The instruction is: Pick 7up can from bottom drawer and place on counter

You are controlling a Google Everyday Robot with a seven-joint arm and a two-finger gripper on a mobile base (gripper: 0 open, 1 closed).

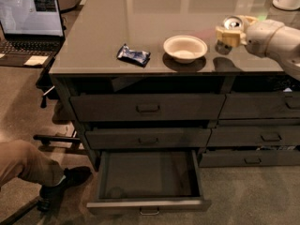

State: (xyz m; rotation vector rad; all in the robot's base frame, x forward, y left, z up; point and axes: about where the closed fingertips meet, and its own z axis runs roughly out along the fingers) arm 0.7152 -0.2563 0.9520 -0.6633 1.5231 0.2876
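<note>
1. Gripper. We locate the gripper (230,33) at the upper right of the frame, over the right part of the counter (154,13). Its tan fingers (224,33) are clamped on the 7up can (232,22). The white arm (276,36) runs off the right edge of the frame.

2. Task object. The 7up can sits in the gripper with its shiny top turned toward the camera. We see a dark shadow on the counter just below it. The can's base is clear of the surface.

3. Containers.
- The bottom drawer (147,204) is pulled out at the lower centre of the frame. We see only its bare dark floor. A small metal handle (149,212) sits on its front.
- The two drawers above it (147,108) (147,138) are closed.
- The white bowl (185,48) stands upright on the counter, left of the gripper and apart from it. Its inside shows only a plain pale surface.

4. Other items. A dark blue snack wrapper (133,55) lies on the counter, left of the bowl. An open laptop (32,18) occupies the upper left. A person's leg (23,165) and shoe (65,179) appear at the lower left.
</note>
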